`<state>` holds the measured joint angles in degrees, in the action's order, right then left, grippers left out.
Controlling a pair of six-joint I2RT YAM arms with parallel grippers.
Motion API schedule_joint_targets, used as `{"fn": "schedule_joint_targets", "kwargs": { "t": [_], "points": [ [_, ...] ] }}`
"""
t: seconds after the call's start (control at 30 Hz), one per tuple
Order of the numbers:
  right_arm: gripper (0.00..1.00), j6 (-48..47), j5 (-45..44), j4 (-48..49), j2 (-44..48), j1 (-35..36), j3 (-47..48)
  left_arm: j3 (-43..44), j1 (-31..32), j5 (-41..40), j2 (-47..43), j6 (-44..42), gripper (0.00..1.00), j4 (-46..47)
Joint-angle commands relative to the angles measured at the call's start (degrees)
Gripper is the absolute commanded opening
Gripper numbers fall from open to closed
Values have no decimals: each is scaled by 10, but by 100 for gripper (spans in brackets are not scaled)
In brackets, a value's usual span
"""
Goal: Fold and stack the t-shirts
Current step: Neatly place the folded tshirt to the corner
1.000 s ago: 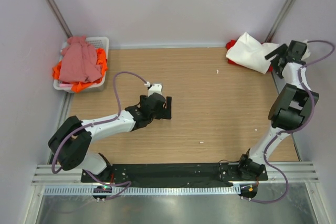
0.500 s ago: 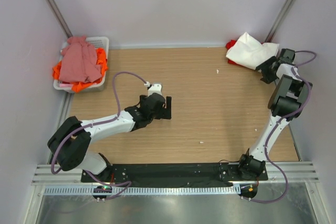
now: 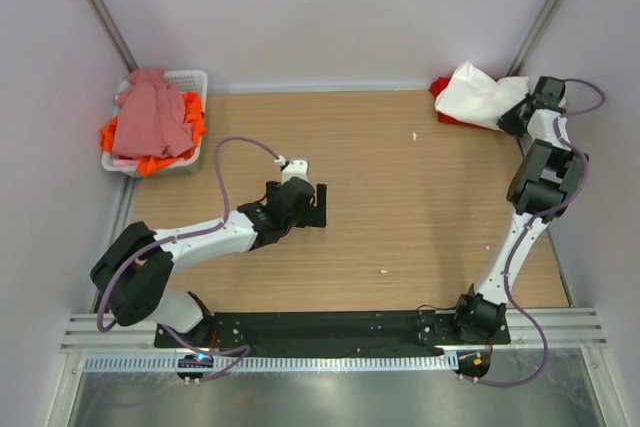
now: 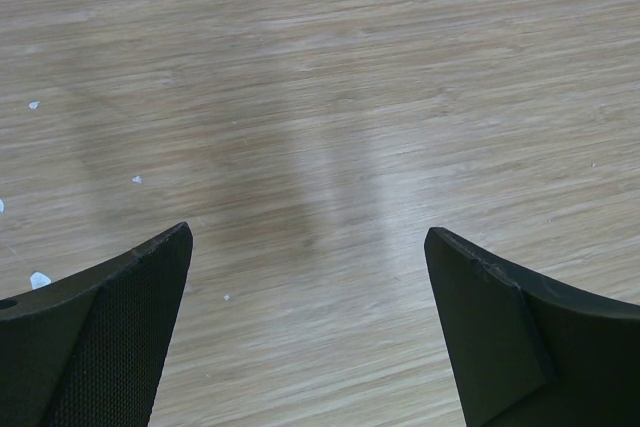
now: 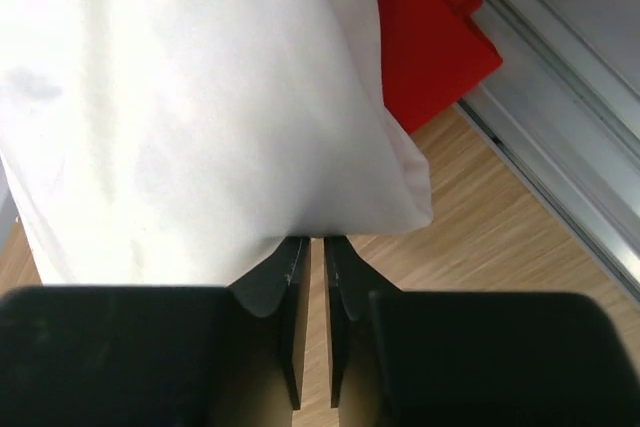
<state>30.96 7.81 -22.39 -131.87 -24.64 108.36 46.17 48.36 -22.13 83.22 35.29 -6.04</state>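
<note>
Wooden table (image 3: 400,207), right tool (image 5: 312,244) clenched on white t-shirt (image 5: 180,87) over red t-shirt (image 5: 430,37); left tool (image 4: 308,237) released

- White t-shirt (image 3: 478,97), upper right: plain white, with one faint grey smudge in the wrist view.
- Red t-shirt (image 5: 430,37): solid bright red.
- Upper left: dusty pink t-shirt (image 3: 150,117), orange t-shirt (image 3: 195,117), white slotted basket (image 3: 192,77).
- Table (image 3: 400,207): pale brown wood grain with white flecks.
- Left gripper (image 4: 308,235) and right gripper (image 5: 316,247): black.
- Left arm (image 3: 200,238) and right arm (image 3: 504,257): white with black joints and purple cables (image 3: 232,147).
</note>
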Motion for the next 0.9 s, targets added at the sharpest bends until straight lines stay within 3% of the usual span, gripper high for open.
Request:
{"fn": "schedule_joint_targets", "kwargs": {
  "t": [0.0, 0.17, 0.33, 0.6, 0.87],
  "points": [
    [15, -24, -44, 4, -11, -8, 69, 6, 4, -22, -9, -9, 99, 23],
    [2, -30, -61, 0, -11, -13, 74, 8, 5, -22, -5, -10, 99, 20],
    [2, -31, -75, 13, 4, -15, 58, 9, 6, -23, -5, -10, 99, 19],
    [2, -35, -174, 56, 56, -28, 6, 10, 8, -25, -4, -11, 99, 19],
    [2, -35, -183, 44, 35, -37, 50, 12, 9, -26, -3, -12, 99, 17]
  ]
}}
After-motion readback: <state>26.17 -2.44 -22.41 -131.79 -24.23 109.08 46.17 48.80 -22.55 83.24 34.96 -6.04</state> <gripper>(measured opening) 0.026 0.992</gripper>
